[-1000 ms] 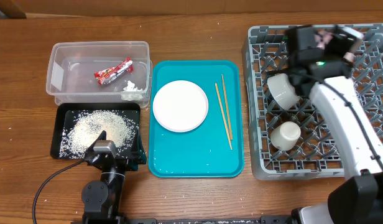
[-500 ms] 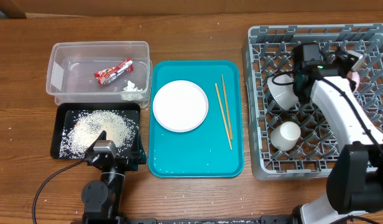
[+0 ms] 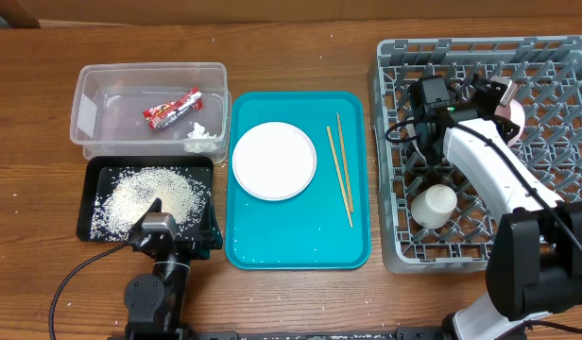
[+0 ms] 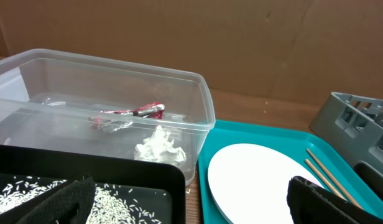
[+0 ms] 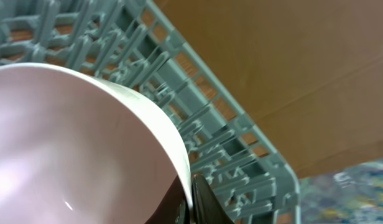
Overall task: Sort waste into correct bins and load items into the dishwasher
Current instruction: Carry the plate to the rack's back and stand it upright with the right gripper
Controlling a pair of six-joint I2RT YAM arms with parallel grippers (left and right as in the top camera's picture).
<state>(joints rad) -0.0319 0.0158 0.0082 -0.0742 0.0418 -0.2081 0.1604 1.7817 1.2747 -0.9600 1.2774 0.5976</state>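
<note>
Teal tray (image 3: 291, 231): flat, rectangular, rounded corners, mid-worktop.
Worktop (image 3: 300, 47): brown wood grain.
Brown board (image 4: 253, 50): upright, at 12 o'clock.

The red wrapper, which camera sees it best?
The overhead view: it looks straight down on the whole red wrapper lying in the clear tub. The left wrist view sees it only edge-on, through the tub's wall. The right wrist view shows only the bowl and rack.

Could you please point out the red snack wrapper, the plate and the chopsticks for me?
Red snack wrapper (image 3: 173, 107): overhead view, its middle.
Plate (image 3: 274, 161): overhead view, centre of its face.
Chopsticks (image 3: 339, 177): overhead view, midway along one stick.
</note>
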